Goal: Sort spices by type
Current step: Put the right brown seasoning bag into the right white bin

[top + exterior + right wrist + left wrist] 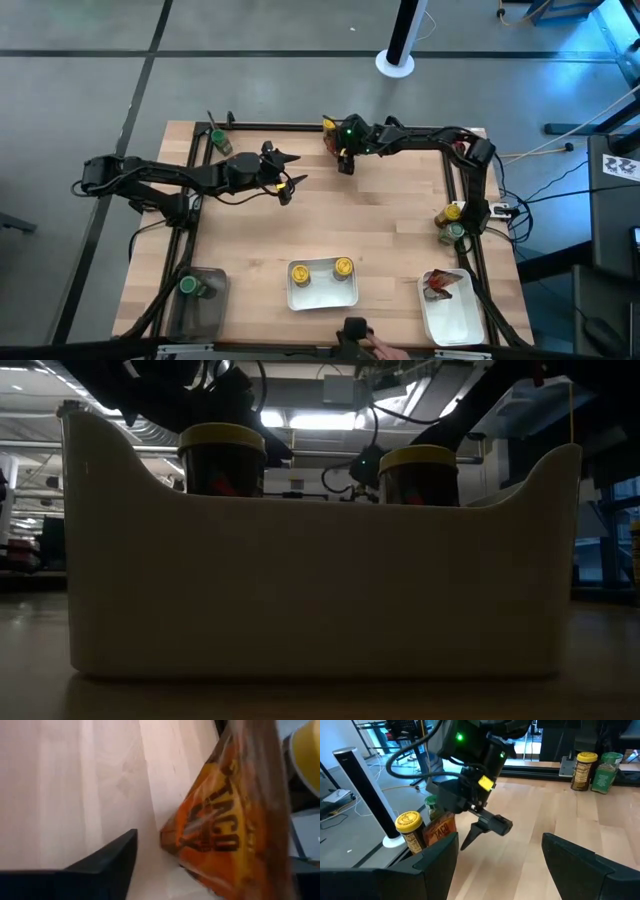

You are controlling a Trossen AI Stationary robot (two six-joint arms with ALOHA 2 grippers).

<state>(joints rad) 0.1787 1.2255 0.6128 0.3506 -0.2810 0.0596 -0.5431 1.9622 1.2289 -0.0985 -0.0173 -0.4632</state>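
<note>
An orange packet [440, 831] marked TACO stands at the table's far edge beside a yellow-capped jar [410, 829], with a green-capped jar [433, 806] behind them. My right gripper [345, 163] slants down next to the packet [215, 830], open. One finger [102, 862] stands a strip of bare wood away from it; the packet hides the other. My left gripper [500, 860] hovers open over the table's left middle [286, 186], holding nothing. Two yellow-capped jars [300, 272] [343, 267] stand in the near middle white tray [320, 296].
A green-capped jar [218, 139] stands far left, and another [188, 285] sits in the dark bin [208, 305] near left. A yellow and a green jar [452, 222] stand at the right edge. Red packets [440, 285] lie in the right white tray [455, 320]. Bare wood fills the middle.
</note>
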